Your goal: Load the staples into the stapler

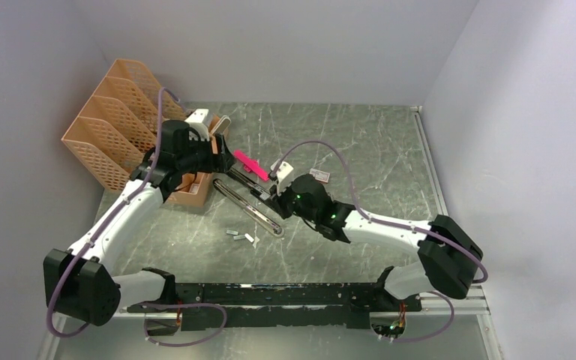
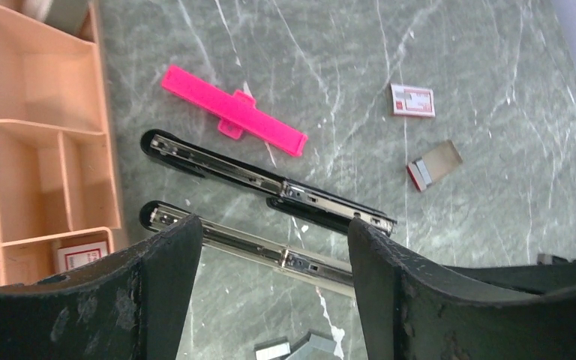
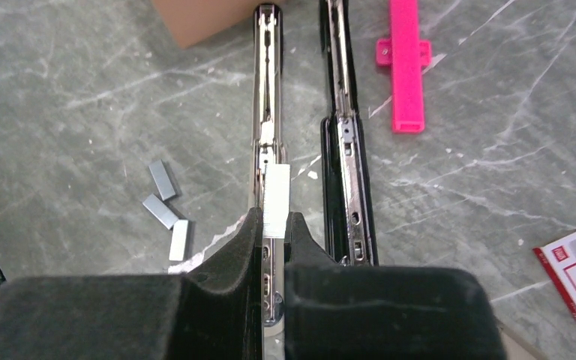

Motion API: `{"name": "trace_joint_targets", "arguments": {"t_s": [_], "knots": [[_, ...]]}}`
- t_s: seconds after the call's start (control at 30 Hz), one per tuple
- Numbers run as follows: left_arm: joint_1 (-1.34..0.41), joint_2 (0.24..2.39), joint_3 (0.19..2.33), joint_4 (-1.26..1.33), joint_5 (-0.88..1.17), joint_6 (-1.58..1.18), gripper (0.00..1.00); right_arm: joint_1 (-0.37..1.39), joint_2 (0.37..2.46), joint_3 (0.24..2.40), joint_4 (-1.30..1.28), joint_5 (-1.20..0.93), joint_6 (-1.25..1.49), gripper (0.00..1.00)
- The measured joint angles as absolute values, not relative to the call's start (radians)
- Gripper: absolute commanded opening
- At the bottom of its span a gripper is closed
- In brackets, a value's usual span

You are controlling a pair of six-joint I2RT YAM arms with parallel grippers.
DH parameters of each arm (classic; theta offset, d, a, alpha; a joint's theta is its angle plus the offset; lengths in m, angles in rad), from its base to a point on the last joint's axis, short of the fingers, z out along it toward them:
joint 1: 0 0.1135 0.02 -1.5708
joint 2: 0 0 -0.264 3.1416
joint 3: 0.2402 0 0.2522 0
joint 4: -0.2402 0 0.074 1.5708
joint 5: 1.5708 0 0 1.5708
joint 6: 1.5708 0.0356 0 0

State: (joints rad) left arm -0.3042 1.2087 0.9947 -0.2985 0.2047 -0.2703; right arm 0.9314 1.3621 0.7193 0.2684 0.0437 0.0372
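Observation:
The black stapler (image 1: 251,202) lies opened flat in the middle of the table, a second opened stapler, grey with a silver rail, beside it. My right gripper (image 3: 274,225) is shut on a white strip of staples (image 3: 277,199) and holds it lengthwise right over the silver rail. Three loose staple strips (image 3: 166,210) lie left of the rail. My left gripper (image 2: 274,225) is open and empty, above the grey stapler near the organizer. The small white box with red print (image 2: 412,100) lies to the right.
A bright pink plastic piece (image 1: 249,163) lies just behind the black stapler. An orange desk organizer (image 1: 120,127) stands at the back left, close to my left arm. A second small box part (image 2: 435,163) lies near the white box.

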Motion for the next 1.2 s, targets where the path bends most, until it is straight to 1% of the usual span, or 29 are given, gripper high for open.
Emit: {"name": "trace_joint_targets", "arguments": {"t_s": [0.17,0.3,0.7,0.93,1.2], "knots": [[-0.304,1.260,0.966,-0.298,0.275,-0.246,0.75,0.931,1.424,0.748,0.210,0.006,0.038,0.00],[-0.304,1.308,0.929,-0.310,0.292,-0.231,0.75,0.931,1.422,0.733,0.213,-0.012,0.054,0.00],[-0.310,1.351,0.921,-0.319,0.291,-0.202,0.74,0.966,1.441,0.727,0.234,-0.007,0.091,0.00],[-0.335,1.379,0.921,-0.320,0.252,-0.194,0.74,0.979,1.456,0.725,0.242,0.010,0.109,0.00],[-0.350,1.386,0.921,-0.329,0.229,-0.199,0.70,0.979,1.461,0.725,0.257,0.021,0.115,0.00]]}}
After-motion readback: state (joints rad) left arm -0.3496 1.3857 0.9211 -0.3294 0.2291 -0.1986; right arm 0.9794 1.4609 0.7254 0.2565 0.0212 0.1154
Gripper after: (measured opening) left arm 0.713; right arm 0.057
